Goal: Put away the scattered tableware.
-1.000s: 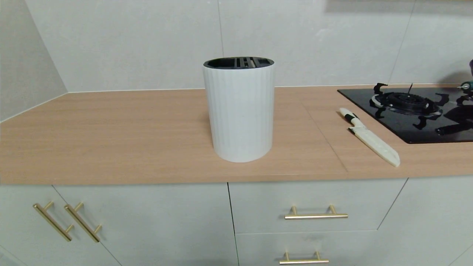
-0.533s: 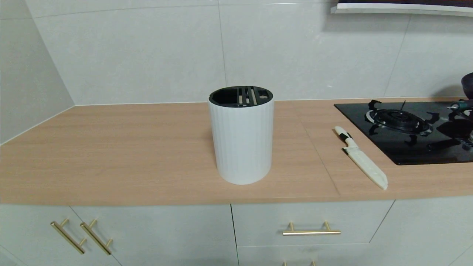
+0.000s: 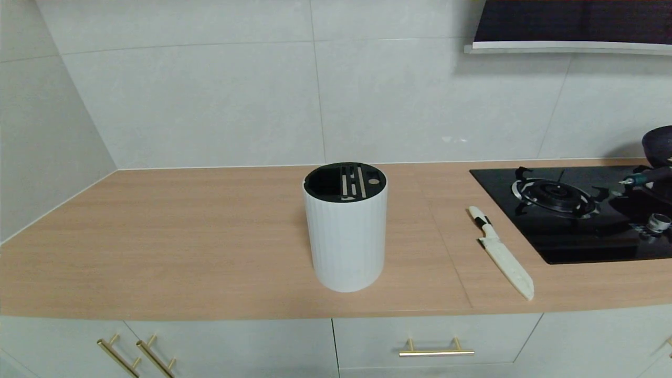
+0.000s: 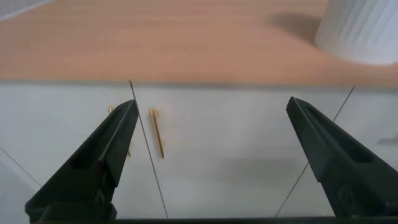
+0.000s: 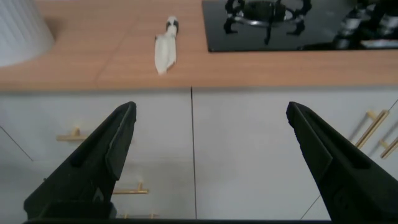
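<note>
My head camera has lifted; nothing on the wooden counter (image 3: 184,236) moved. The white-bladed knife (image 3: 501,253) lies flat between the white ribbed slotted-top holder (image 3: 346,236) and the black gas hob (image 3: 572,210). My left gripper (image 4: 211,104) and right gripper (image 5: 211,107) gape wide.

Bright, even overhead light, no hard shadows. Knife block (image 3: 346,231) throws a faint soft shadow on the countertop (image 3: 184,247) beside it. Glossy hob (image 3: 577,247) mirrors the burner grate (image 3: 556,190). Range hood (image 3: 572,26) shades the wall (image 3: 210,105) below. Countertop edge bows w/ wide-angle lens, esp. at the sides.
</note>
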Tool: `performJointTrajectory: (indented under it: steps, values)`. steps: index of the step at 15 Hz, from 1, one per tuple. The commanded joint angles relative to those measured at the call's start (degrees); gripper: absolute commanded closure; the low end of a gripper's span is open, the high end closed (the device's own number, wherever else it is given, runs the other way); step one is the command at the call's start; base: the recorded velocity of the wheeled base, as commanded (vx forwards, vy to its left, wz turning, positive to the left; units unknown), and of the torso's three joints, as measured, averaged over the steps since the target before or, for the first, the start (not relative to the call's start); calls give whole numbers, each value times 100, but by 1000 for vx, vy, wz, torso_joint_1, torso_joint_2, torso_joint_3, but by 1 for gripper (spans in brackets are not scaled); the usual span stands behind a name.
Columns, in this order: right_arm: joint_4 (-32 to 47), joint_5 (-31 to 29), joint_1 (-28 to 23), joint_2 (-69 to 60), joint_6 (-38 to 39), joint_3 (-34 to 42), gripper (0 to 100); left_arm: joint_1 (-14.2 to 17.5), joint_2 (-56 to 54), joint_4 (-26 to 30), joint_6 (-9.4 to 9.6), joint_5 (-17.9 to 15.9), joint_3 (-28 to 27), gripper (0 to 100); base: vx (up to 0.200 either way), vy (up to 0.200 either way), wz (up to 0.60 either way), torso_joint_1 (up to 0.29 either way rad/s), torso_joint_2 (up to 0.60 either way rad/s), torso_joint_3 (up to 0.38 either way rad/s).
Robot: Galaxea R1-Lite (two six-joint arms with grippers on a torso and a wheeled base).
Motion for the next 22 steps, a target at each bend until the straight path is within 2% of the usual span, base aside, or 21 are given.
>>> performJointTrajectory:
  steps: [1, 9, 14, 21, 22]
  values:
    - [-1, -4, 2, 7, -1, 0, 0, 0, 2, 1, -2, 4, -1, 0, 0, 0, 0, 227, -535, -305]
    - [-1, -4, 2, 7, -1, 0, 0, 0, 2, 1, -2, 4, -1, 0, 0, 0, 0, 259, -577, -320]
    - [-1, -13, 2, 7, -1, 0, 0, 0, 2, 1, -2, 4, -1, 0, 0, 0, 0, 189, -402, -221]
    - [-1, -22, 2, 7, -28, 0, 0, 0, 2, 1, -2, 4, -1, 0, 0, 0, 0, 26, -60, -30]
    - [-107, -127, 2, 7, -72, -176, 0, 0, 2, 1, -2, 4, -1, 0, 0, 0, 0, 0, 0, 0]
